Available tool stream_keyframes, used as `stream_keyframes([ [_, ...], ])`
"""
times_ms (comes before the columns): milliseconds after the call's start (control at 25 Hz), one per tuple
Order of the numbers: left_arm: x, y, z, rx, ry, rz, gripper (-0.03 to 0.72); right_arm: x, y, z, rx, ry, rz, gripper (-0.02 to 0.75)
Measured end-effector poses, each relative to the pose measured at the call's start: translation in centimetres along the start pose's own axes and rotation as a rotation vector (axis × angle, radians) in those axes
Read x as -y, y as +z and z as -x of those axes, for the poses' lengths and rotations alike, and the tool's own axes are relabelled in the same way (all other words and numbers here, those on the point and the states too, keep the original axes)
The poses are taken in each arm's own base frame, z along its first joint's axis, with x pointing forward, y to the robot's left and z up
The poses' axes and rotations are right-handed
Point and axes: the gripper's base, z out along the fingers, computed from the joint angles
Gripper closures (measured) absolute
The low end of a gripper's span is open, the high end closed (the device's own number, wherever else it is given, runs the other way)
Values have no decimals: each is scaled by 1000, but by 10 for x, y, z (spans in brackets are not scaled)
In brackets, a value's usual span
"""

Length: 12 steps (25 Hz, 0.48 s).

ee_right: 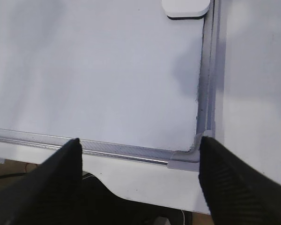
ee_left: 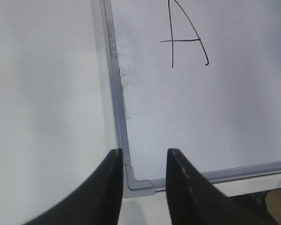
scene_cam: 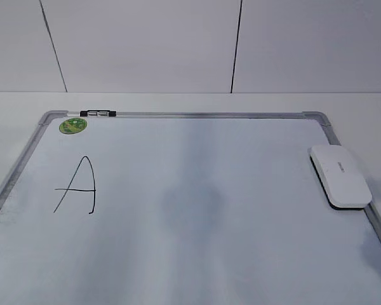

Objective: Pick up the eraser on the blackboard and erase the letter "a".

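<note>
The blackboard (scene_cam: 209, 115) is a white board in a silver-grey frame lying flat on the table. The white eraser (scene_cam: 340, 175) lies on its right edge, felt side down, and shows at the top of the right wrist view (ee_right: 186, 8). The letter "a" is the black "A" on the board's left part; only a faint grey reflection shows in the board's middle. Neither gripper shows in the exterior view. My left gripper (ee_left: 145, 152) is open and empty above the board's near left corner (ee_left: 138, 183). My right gripper (ee_right: 139, 140) is open wide and empty above the near right corner (ee_right: 189, 157).
A large black capital "A" (scene_cam: 78, 185) is drawn on the board's left part, also in the left wrist view (ee_left: 185, 37). A round green sticker (scene_cam: 72, 125) and a black-and-silver marker (scene_cam: 98, 114) sit at the far left corner. White table surrounds the board.
</note>
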Motion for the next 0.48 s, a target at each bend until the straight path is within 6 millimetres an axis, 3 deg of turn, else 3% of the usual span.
stream_keyframes([
  [280, 3, -7, -67, 136, 20, 8, 453, -1, -6, -14, 116, -56, 2, 146],
  [480, 5, -5, -103, 224, 35, 11, 453, -3, -14, -20, 178, -116, -2, 146],
])
